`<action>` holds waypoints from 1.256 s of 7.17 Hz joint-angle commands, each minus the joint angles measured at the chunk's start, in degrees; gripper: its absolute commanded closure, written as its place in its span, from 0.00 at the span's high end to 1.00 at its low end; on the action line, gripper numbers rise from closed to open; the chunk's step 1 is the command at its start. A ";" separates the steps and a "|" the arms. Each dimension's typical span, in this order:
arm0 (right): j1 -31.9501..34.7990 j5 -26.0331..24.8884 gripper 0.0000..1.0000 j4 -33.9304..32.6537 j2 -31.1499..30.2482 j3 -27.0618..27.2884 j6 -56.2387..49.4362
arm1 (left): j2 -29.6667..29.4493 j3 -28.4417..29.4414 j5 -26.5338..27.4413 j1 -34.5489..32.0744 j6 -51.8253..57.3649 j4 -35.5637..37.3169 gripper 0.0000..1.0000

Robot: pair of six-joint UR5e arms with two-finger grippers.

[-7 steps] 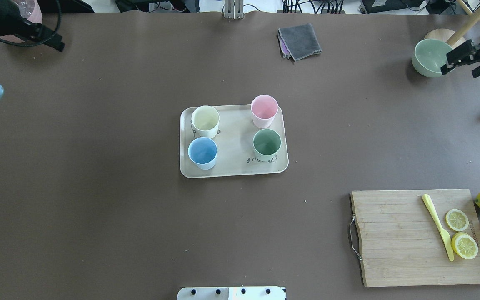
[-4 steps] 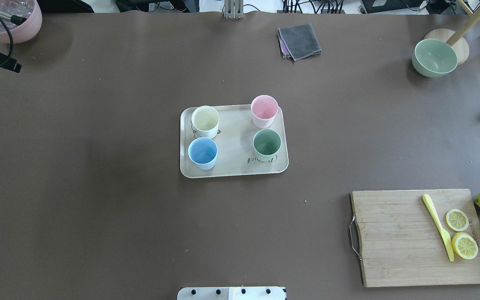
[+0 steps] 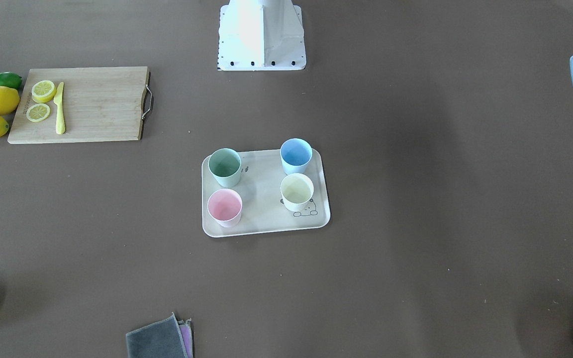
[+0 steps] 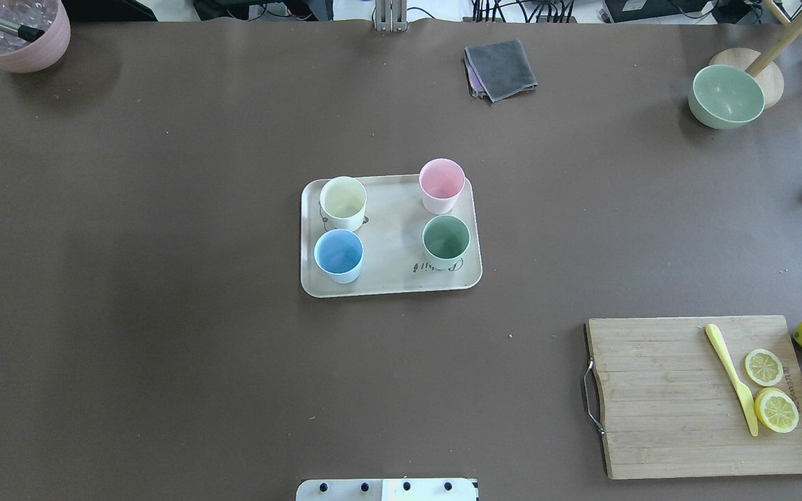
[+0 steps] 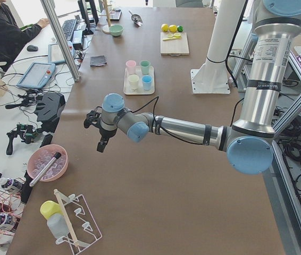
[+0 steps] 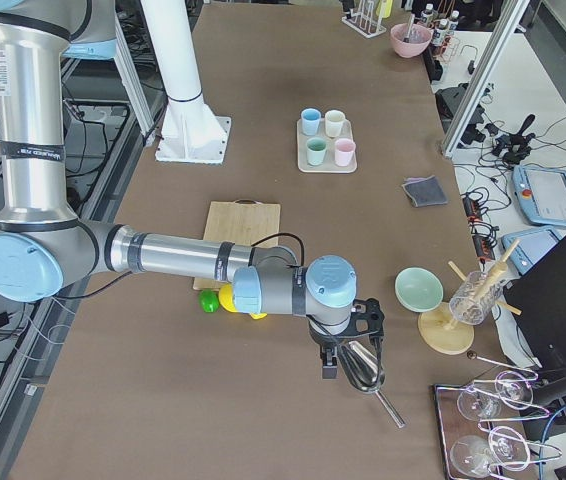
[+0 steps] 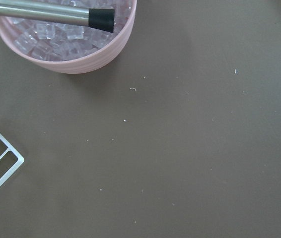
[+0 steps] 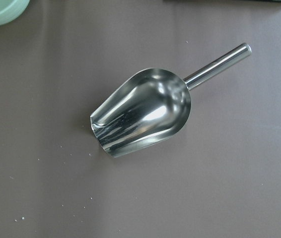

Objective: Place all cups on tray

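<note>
Over the table's (image 4: 164, 313) left part, the left gripper (image 5: 101, 143) hangs in the air near a pink bowl of ice (image 7: 66, 42). Its jaws are wide open.

At the table's middle sits the tray (image 4: 390, 236), with all four cups upright on it, one near each corner. Seen from overhead, the pale yellow cup (image 4: 343, 202) and light blue cup (image 4: 338, 255) stand on the left, well apart from the pink cup (image 4: 441, 184) and sage green cup (image 4: 446, 241) on the right.

These cups look light, stiff and matte, so probably not slippery. They are empty and tapered, so they would likely tip under a sideways knock. The best hold is probably across the rim, one jaw inside and one outside, or around the upper wall where the cup is widest.

Over the table's right part, the right gripper (image 6: 335, 362) hangs over a steel scoop (image 8: 140, 111) lying on the table. Its jaws are wide open too.
</note>
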 commanded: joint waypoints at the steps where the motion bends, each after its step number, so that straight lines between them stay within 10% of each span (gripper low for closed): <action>1: 0.64 1.10 1.00 -0.50 1.43 0.62 -0.23 | 1.13 0.10 -1.40 -4.87 6.60 2.00 0.98; 4: -1.74 1.01 1.00 -5.99 1.53 4.64 -0.85 | 1.39 -0.42 -8.43 -9.53 17.82 9.55 0.98; 9: 0.28 1.71 1.00 -19.49 -0.85 10.46 -13.78 | 10.36 -9.93 -5.28 -10.60 18.79 17.40 0.98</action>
